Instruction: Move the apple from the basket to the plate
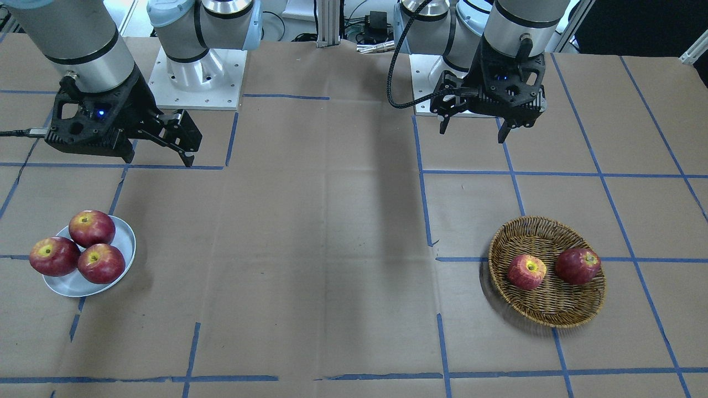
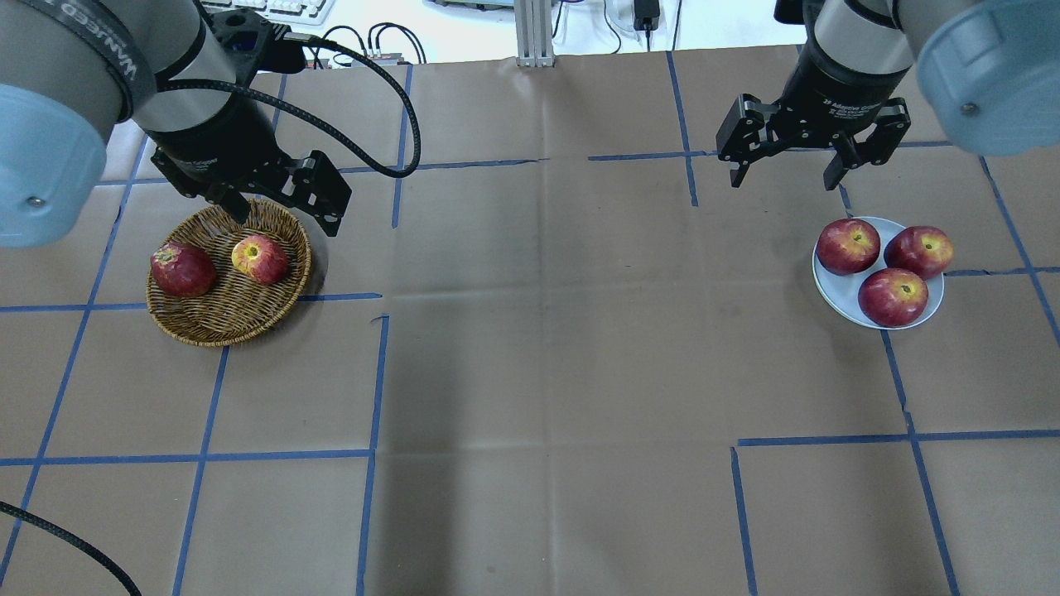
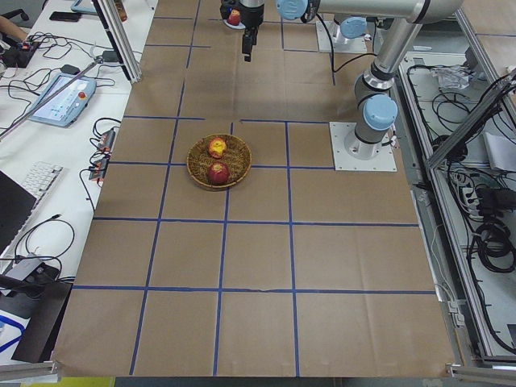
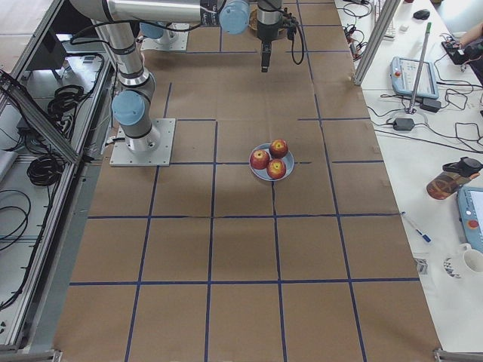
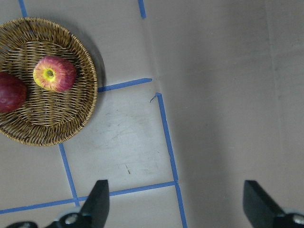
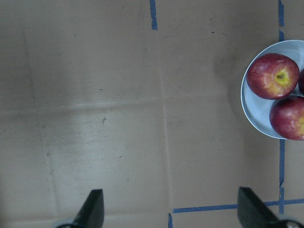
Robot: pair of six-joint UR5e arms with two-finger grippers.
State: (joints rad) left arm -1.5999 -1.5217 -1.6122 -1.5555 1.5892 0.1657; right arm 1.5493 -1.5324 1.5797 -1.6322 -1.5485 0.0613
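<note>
we see the apple (image 2: 259, 259) lying in the basket (image 2: 232, 329), stem hollow up, just beside a darker apple (image 2: 182, 269). the left gripper (image 2: 286, 217) hangs raised, seemingly beside the basket rather than over it, jaws spread and empty. the right gripper (image 2: 782, 180), jaws spread too, hangs near the plate (image 2: 835, 291), which bears three dark apples (image 2: 893, 296).

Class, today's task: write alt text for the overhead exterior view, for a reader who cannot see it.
A wicker basket at left holds a pinkish apple and a darker apple; a pale plate at right holds three red apples. The left pincer and the right pincer, both open and empty, hover over the taped brown table.
</note>
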